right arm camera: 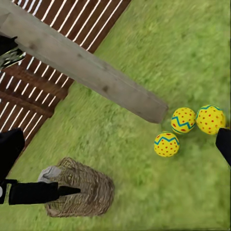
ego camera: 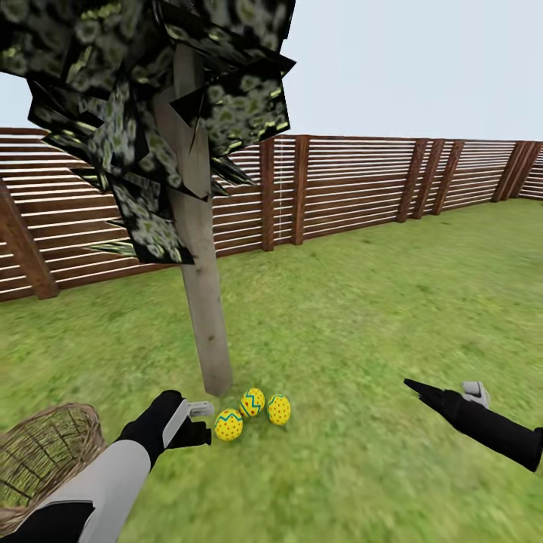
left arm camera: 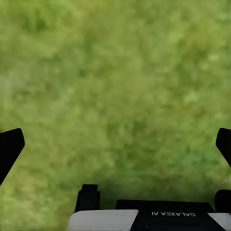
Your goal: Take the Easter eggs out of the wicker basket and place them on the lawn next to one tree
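Observation:
Three yellow Easter eggs lie on the lawn (ego camera: 362, 317) at the foot of the tree's trunk (ego camera: 202, 302): one with a blue zigzag (ego camera: 228, 424), a second zigzag one (ego camera: 252, 402) and a red-dotted one (ego camera: 278, 409). The right wrist view shows the same eggs (right arm camera: 166, 144) (right arm camera: 183, 120) (right arm camera: 210, 119) beside the trunk (right arm camera: 96, 77). My left gripper (ego camera: 204, 422) is open just left of the nearest egg, with only grass between its fingertips (left arm camera: 9, 149). My right gripper (ego camera: 441, 391) hangs open and empty to the right. The wicker basket (ego camera: 45, 460) stands at the lower left; no egg shows in it.
A brown slatted wooden fence (ego camera: 347, 185) bounds the garden behind the tree. The tree's dark speckled foliage (ego camera: 151, 98) hangs overhead at the left. Grass stretches open to the right and toward the far corner. The basket (right arm camera: 82, 187) sits close beside my left arm (right arm camera: 29, 192).

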### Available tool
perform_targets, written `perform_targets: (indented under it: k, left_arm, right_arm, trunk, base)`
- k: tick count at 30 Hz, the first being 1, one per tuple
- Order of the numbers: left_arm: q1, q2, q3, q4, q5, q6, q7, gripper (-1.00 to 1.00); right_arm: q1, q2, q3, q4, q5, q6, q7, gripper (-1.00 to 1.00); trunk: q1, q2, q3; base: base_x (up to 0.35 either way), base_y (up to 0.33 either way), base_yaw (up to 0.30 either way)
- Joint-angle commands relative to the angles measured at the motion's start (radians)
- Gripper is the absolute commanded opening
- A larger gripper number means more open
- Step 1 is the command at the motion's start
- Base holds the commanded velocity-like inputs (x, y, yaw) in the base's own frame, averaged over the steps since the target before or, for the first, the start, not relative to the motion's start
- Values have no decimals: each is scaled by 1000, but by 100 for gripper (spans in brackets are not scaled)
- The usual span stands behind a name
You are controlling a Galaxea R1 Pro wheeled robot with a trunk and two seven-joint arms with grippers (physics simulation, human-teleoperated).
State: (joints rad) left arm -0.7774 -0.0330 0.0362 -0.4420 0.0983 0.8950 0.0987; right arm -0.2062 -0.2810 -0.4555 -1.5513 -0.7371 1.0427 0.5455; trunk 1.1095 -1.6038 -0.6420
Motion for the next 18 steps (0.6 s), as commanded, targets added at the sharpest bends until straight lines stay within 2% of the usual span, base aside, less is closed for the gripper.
perform_targets:
  k: [1,7,18]
  left_arm:
    - [0,-1,4,-1,11,4,11,100]
    - [0,-1,4,-2,11,3,13,100]
    - [6,-1,4,-3,11,1,12,100]
  right_arm:
    - [-1,2,1,-1,7,4,-50,100]
    - [-1,4,8,-7,7,4,-219,100]
    - [-1,0,12,-12,7,4,-383,100]
  trunk:
    - [-4,7,2]
    - [-27,49,21]
    - [-69,126,56]
  base:
    - [0,0,0]
    - [0,0,0]
    - [0,0,0]
